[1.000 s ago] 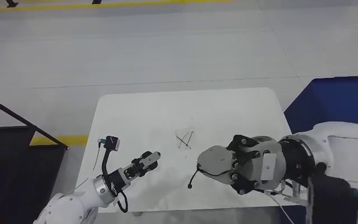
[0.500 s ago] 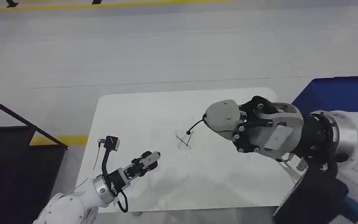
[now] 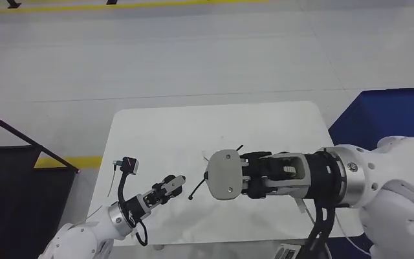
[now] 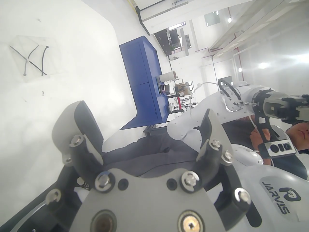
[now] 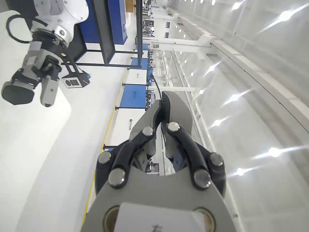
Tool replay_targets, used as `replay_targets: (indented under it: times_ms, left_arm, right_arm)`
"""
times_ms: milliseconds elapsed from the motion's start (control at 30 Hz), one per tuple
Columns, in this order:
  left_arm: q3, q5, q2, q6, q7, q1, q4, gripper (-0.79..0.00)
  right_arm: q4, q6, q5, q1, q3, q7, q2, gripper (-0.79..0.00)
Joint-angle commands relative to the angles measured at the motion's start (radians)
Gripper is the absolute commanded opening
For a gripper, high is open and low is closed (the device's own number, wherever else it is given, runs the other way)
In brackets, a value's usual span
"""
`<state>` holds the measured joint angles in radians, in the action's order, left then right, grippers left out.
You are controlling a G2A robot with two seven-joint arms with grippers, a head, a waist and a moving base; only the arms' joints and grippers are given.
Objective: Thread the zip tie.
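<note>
My right gripper (image 3: 208, 176) is shut on a thin black zip tie (image 3: 196, 190), held above the middle of the white table (image 3: 272, 123). The tie's free end hangs toward my left gripper (image 3: 176, 182), a short gap away. In the right wrist view the zip tie (image 5: 157, 86) sticks out past the closed fingertips of the right gripper (image 5: 164, 102). My left gripper (image 4: 142, 126) is open and holds nothing, low over the table's front left. Other black zip ties (image 4: 31, 59) lie crossed on a clear sheet.
A blue cabinet (image 3: 375, 116) stands off the table's right side. The right forearm (image 3: 304, 178) stretches across the table's front middle and covers most of the clear sheet in the top view. The rest of the table is bare white.
The right arm swung from the front right up over the clear sheet, then down and left toward the left gripper, carrying the zip tie. The left arm stayed still.
</note>
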<state>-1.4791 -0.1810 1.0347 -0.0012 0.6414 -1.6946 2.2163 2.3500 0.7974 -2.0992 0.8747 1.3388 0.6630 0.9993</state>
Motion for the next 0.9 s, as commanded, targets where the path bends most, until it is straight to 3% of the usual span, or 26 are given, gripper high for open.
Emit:
replay_targets:
  times_ms: [0,100,267,433,600,867]
  left_arm:
    - [0.000,0.000,0.000,0.000,0.000,0.000,0.000,0.000]
    - [0.000,0.000,0.000,0.000,0.000,0.000,0.000,0.000]
    - [0.000,0.000,0.000,0.000,0.000,0.000,0.000,0.000]
    - [0.000,0.000,0.000,0.000,0.000,0.000,0.000,0.000]
    - [0.000,0.000,0.000,0.000,0.000,0.000,0.000,0.000]
    - [0.000,0.000,0.000,0.000,0.000,0.000,0.000,0.000]
  right_arm:
    - [-0.002,-0.004,0.043,0.040,0.036,0.029,-0.005,-0.785]
    - [-0.018,0.033,0.176,0.093,0.110,0.129,-0.013,-0.785]
    - [-0.018,0.066,0.368,0.154,0.162,0.113,-0.016,-0.785]
    - [0.000,0.075,0.550,0.151,0.162,-0.052,-0.013,-0.785]
    - [0.000,0.088,0.675,0.131,0.084,-0.279,-0.010,-0.785]
    - [0.000,0.098,0.823,0.050,0.016,-0.403,-0.005,-0.785]
